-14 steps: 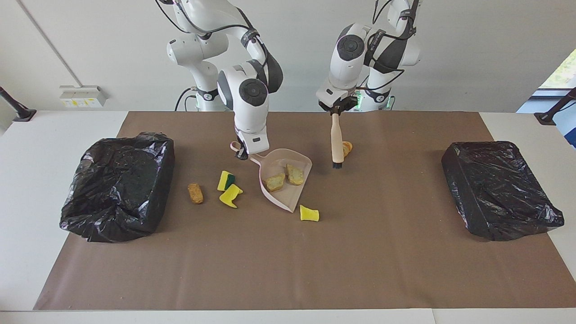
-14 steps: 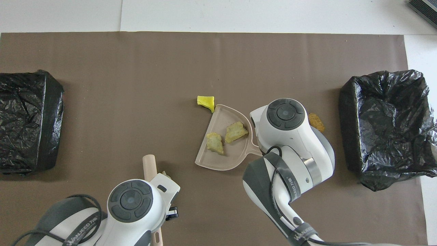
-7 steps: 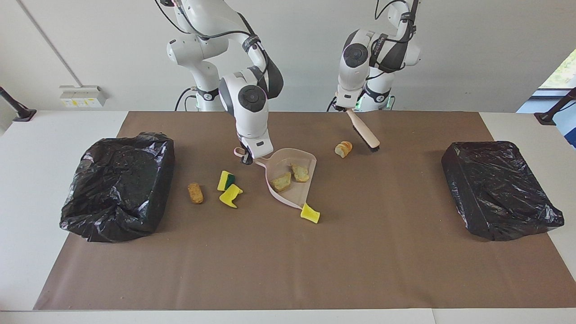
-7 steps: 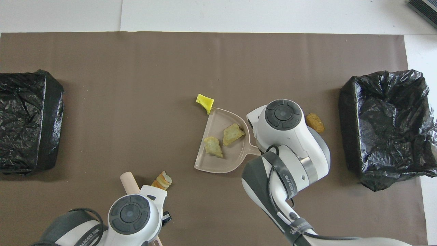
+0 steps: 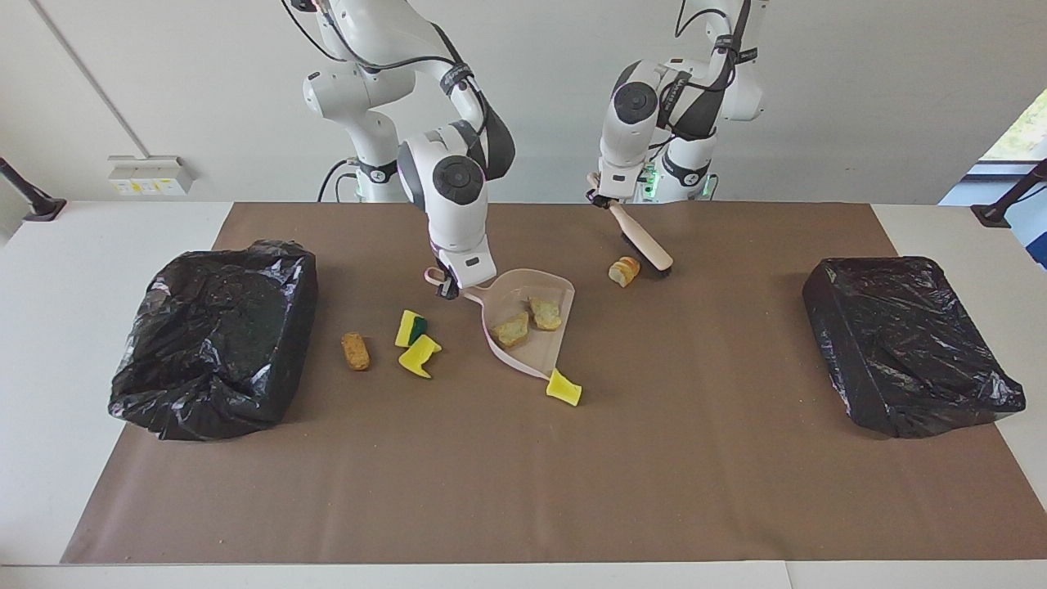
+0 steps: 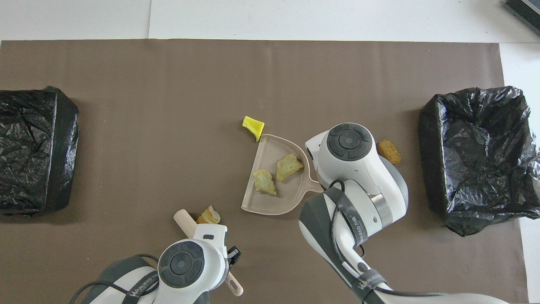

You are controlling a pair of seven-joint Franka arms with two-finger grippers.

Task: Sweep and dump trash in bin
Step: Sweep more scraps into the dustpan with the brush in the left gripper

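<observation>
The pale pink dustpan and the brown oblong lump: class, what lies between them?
Two yellow sponge scraps, one with a green face, lie between the pale pink dustpan and the brown oblong lump, as the facing view shows.

I'm getting bright, even light in both views, with a window (image 5: 1018,131) glowing at the facing view's edge. Shadows are short and soft: a faint one lies under the dustpan (image 5: 532,343), darker ones hug the black bin bags (image 5: 217,335). The bags' plastic throws small glints. The brown mat (image 6: 168,105) reads flat, without glare. Focus holds throughout; the facing view's table edges perhaps bow slightly.
</observation>
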